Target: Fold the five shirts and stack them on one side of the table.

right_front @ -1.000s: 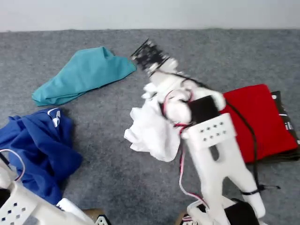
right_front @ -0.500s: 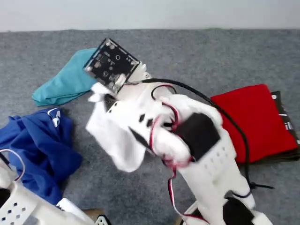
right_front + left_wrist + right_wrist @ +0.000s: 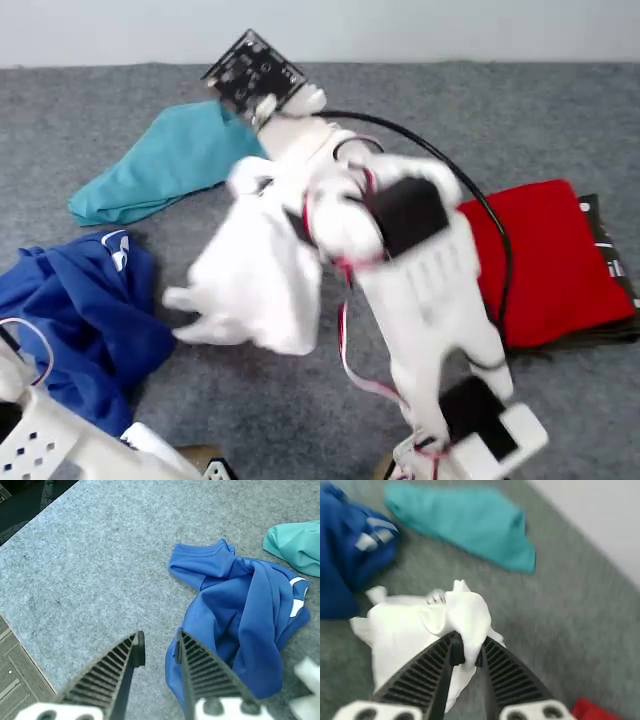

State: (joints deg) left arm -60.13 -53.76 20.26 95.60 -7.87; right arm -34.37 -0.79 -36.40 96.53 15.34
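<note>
My right hand [image 3: 467,652] is clenched on a pinch of the crumpled, limp white shirt [image 3: 255,285]. The shirt hangs from it in a bunch over the middle of the grey felt-covered desk [image 3: 560,120], between the rumpled blue shirt [image 3: 245,630] and the neatly folded red shirt [image 3: 545,260]. I cannot tell whether its lowest folds touch the desk. My left hand [image 3: 157,647] is released, its jaws a little apart with nothing between them, and it hovers just beside the blue shirt's edge. The loosely bunched teal shirt [image 3: 170,160] lies toward the far side. The red shirt rests on a dark flat thing [image 3: 600,225] that I cannot identify, so I see 4 shirts for certain.

The white shirt looks light and utterly soft. It will hold no shape, it will sag and twist from 1 grip point, and it should drag on the felt rather than slide. Held by a random fold, I judge it cannot be spread flat. I would want it by a seam that gives structure, a shoulder or a hem corner, with my left hand taking the matching corner so the cloth hangs open between 2 points. The pinch should be deep enough to catch both layers, since thin fabric slips out of a shallow grip.
</note>
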